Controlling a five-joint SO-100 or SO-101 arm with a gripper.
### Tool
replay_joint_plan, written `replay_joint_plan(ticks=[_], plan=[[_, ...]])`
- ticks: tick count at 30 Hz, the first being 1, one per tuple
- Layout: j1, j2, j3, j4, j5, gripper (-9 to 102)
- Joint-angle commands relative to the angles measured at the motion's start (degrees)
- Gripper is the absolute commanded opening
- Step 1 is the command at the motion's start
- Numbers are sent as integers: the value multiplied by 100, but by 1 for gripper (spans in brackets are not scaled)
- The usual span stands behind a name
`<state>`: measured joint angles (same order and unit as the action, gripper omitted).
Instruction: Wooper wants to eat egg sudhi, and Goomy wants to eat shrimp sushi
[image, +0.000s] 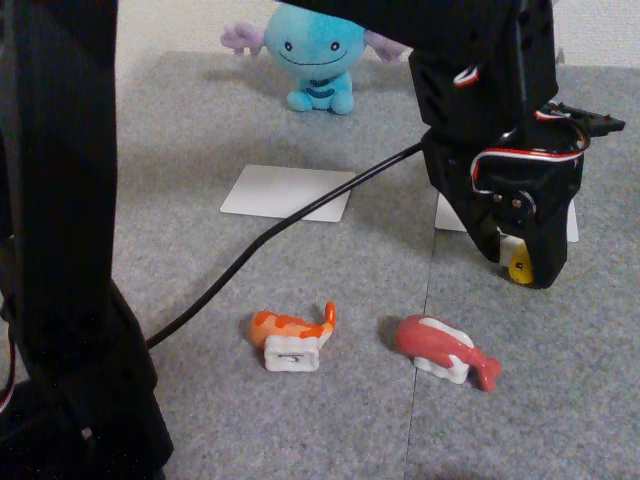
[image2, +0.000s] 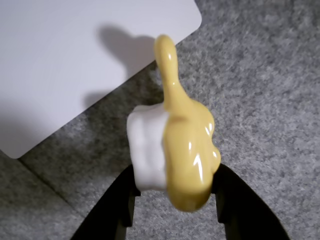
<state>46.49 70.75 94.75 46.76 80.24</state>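
- Far left of the fixed view, a black arm segment (image: 60, 240) blocks the whole edge, top to bottom.
- From it a black cable (image: 290, 225) runs over the grey felt mat (image: 180, 130) up toward the arm's head on the right.
- At the back sits Wooper (image: 315, 55), the light blue round plush with a wide smile, purple gills and dark belly stripes, upright and facing us.
- Just in front of Wooper lies a flat white rounded card (image: 288, 192), with the cable crossing its near right corner.
- Nearer us rests the shrimp sushi (image: 293, 337), the orange white-striped toy on a white rice block, tail turned up at its right end, well apart from Wooper.
- Right of it lies a red-pink fish-tailed sushi toy (image: 447, 352), also on a white block, tail pointing right and toward us.
- Above that hangs the black gripper (image: 520, 268), over the near edge of a second white card (image: 450, 215).
- The egg sudhi (image2: 170, 150), glossy yellow on a white rice block, is pinched between the two black fingers (image2: 125, 200) in the wrist view, still on the mat, beside the card's rounded corner.
- In the fixed view just a yellow bit of it peeks out at the fingertips.
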Motion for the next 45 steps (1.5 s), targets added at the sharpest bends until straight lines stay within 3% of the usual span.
replay_joint_plan(ticks=[1, 34, 45], plan=[[35, 123, -229, -114, -35, 16], [-88, 1055, -229, 185, -18, 13], [-1969, 2452, -220, 1477, 422, 13]])
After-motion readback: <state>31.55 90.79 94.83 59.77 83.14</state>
